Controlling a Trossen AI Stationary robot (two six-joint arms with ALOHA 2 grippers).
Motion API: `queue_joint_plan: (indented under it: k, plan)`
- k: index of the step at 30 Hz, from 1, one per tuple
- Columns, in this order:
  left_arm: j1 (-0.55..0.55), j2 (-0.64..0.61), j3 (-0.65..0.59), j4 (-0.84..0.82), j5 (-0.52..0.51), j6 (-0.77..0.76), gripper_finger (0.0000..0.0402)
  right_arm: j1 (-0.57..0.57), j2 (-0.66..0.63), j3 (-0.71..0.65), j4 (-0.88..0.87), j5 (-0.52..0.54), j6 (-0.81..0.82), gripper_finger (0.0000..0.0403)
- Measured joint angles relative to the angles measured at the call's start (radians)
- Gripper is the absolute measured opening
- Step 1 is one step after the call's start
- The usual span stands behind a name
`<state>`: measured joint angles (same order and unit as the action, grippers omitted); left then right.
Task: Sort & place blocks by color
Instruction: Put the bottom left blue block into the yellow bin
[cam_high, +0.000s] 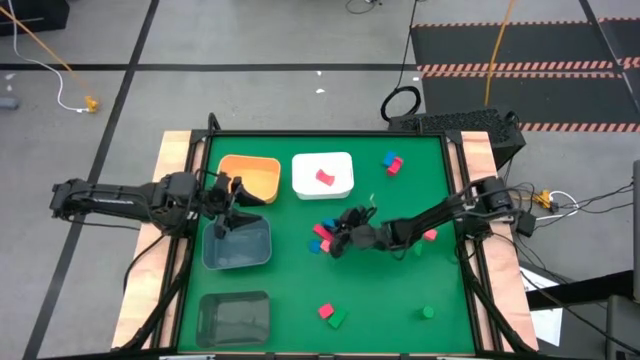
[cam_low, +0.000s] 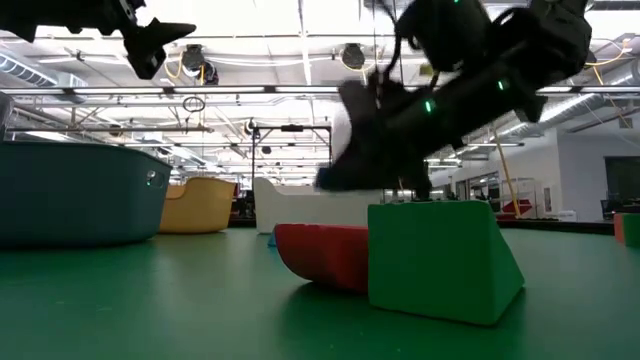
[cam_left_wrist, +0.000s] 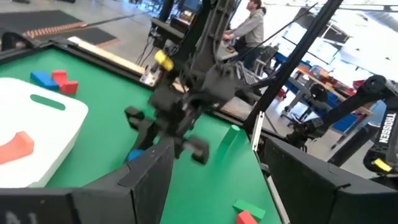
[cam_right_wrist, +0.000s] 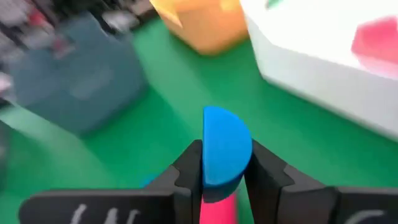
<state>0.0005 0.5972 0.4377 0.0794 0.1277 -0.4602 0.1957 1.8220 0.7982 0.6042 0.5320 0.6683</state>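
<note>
Blue block (cam_right_wrist: 225, 146): pinched in our right gripper (cam_right_wrist: 225, 163), mid-table.
Left gripper (cam_high: 236, 212): ours, fingers spread over grey bin (cam_high: 238, 246).

Four bins: orange (cam_high: 250, 176), white (cam_high: 322, 174), blue-grey (cam_high: 237, 244), clear grey (cam_high: 233, 318). Two robot arms. About a dozen little blocks.

A half-round blue block (cam_right_wrist: 225, 148) is clamped in the right gripper (cam_right_wrist: 225, 180).

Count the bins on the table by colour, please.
Orange bin: 1
White bin: 1
Blue-grey bin: 1
Dark grey bin: 1
Total: 4
</note>
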Motion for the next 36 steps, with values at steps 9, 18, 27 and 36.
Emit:
queue_joint_plan:
  k: [9, 18, 27, 36]
  plan:
    - [0.034, 0.083, 0.0, 0.034, 0.016, 0.031, 0.0255, -0.047, -0.181, 0.0, 0.248, -0.016, -0.083, 0.007]
    - [0.056, 0.091, 0.0, 0.283, 0.029, 0.726, 0.0255, -0.144, -0.295, 0.0, 0.268, -0.332, 0.468, 0.007]
    - [0.101, 0.181, 0.0, 0.26, 0.03, 0.8, 0.0255, -0.128, -0.288, 0.019, 0.233, -0.406, 0.787, 0.007]
    - [0.095, 0.341, 0.0, 0.395, 0.059, 0.785, 0.0255, -0.138, -0.288, 0.104, 0.083, -0.48, 0.708, 0.007]
